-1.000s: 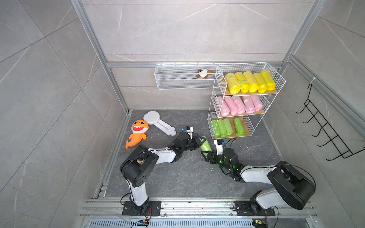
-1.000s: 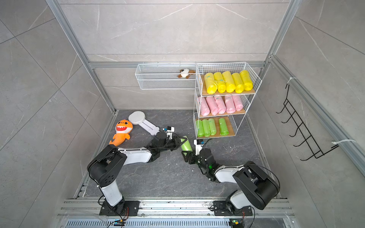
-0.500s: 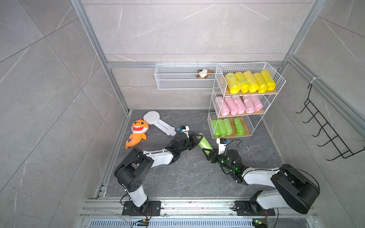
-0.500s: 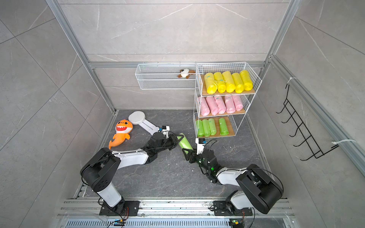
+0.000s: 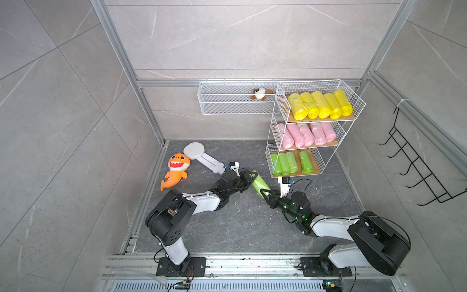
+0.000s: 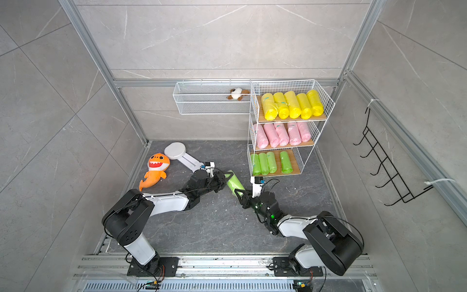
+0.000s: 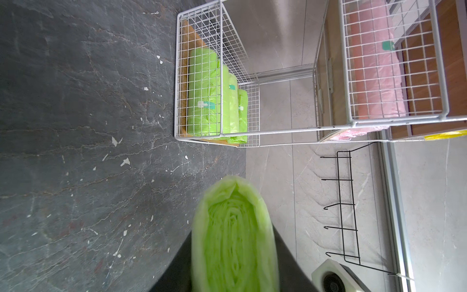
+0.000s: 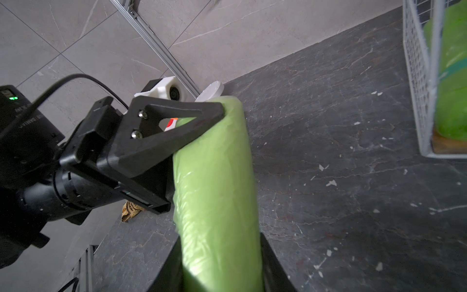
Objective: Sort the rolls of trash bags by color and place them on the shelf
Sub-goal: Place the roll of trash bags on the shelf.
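Observation:
A light green roll [image 5: 259,185] [image 6: 233,184] hangs tilted above the dark floor, in front of the shelf [image 5: 314,164]. My left gripper [image 5: 249,177] [image 7: 232,252] is shut on its far end, and the roll [image 7: 233,240] fills the gap between the fingers. My right gripper [image 5: 265,193] [image 8: 219,265] is shut on the near end of the roll [image 8: 217,189]. On the shelf, yellow rolls [image 5: 319,105] lie on top, pink rolls [image 5: 307,134] in the middle and green rolls [image 5: 290,163] at the bottom.
An orange shark plush [image 5: 177,169] and a white round-headed object [image 5: 202,155] lie on the floor at the left. A long white wire basket [image 5: 235,101] with a small plush [image 5: 260,94] hangs on the back wall. A black hook rack [image 5: 417,166] is on the right wall.
The right gripper has closed on the near end of the green roll. The left arm has shifted the roll towards the back, and it is now tilted between both grippers.

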### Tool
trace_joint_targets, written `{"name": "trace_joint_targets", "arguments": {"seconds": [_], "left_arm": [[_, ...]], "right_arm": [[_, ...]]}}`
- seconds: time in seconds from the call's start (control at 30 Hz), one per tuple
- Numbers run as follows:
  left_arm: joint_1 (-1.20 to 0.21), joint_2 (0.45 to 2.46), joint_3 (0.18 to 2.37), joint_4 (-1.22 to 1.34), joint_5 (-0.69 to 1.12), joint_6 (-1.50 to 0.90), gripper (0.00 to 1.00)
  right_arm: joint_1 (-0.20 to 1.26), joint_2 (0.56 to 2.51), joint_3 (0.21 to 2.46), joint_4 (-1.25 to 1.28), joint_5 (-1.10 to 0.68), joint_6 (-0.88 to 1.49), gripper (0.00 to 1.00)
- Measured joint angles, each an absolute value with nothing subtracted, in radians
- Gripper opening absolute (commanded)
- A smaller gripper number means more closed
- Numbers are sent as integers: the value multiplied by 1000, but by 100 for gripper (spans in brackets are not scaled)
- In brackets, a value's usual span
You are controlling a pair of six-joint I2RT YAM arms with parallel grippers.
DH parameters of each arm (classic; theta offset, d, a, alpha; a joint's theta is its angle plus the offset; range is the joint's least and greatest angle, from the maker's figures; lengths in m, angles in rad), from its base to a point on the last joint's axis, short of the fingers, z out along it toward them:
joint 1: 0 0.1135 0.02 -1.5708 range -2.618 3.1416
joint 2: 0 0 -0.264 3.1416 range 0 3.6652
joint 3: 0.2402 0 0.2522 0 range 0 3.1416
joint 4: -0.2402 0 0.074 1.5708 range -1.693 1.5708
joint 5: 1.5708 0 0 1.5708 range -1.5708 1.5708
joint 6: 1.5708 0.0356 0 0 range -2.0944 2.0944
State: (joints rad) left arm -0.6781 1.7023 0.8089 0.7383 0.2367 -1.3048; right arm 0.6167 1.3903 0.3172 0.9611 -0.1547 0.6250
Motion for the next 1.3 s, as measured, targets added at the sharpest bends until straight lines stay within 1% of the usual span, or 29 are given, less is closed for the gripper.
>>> {"name": "trace_joint_targets", "arguments": {"seconds": [0.07, 0.1, 0.2, 0.33, 0.47, 0.6, 0.7, 0.83, 0.97, 1.1, 1.3], "left_arm": [[-675, 1700, 809, 742, 237, -1303, 66], [-673, 1696, 809, 740, 237, -1297, 69], [-659, 1676, 807, 726, 234, -1272, 74], [-635, 1621, 805, 671, 207, -1208, 76], [-620, 1567, 805, 595, 171, -1126, 76], [-617, 1533, 805, 540, 139, -1061, 76], [-617, 1527, 805, 521, 132, -1031, 76], [-617, 1527, 805, 495, 134, -1011, 76], [-617, 1528, 806, 493, 142, -994, 76], [-617, 1538, 827, 477, 170, -971, 75], [-622, 1557, 857, 469, 221, -957, 75]], "right_arm": [[603, 1375, 317, 938, -162, 625, 26], [590, 1362, 317, 920, -165, 625, 26], [538, 1301, 317, 846, -174, 625, 25], [444, 1155, 318, 672, -185, 609, 24], [331, 998, 351, 399, -188, 567, 24], [256, 902, 421, 144, -188, 516, 23], [219, 869, 481, -17, -186, 482, 23], [176, 865, 562, -191, -170, 442, 23], [132, 889, 626, -284, -142, 410, 23], [88, 955, 648, -270, -111, 398, 23], [51, 1127, 648, -91, -47, 399, 23]]}}
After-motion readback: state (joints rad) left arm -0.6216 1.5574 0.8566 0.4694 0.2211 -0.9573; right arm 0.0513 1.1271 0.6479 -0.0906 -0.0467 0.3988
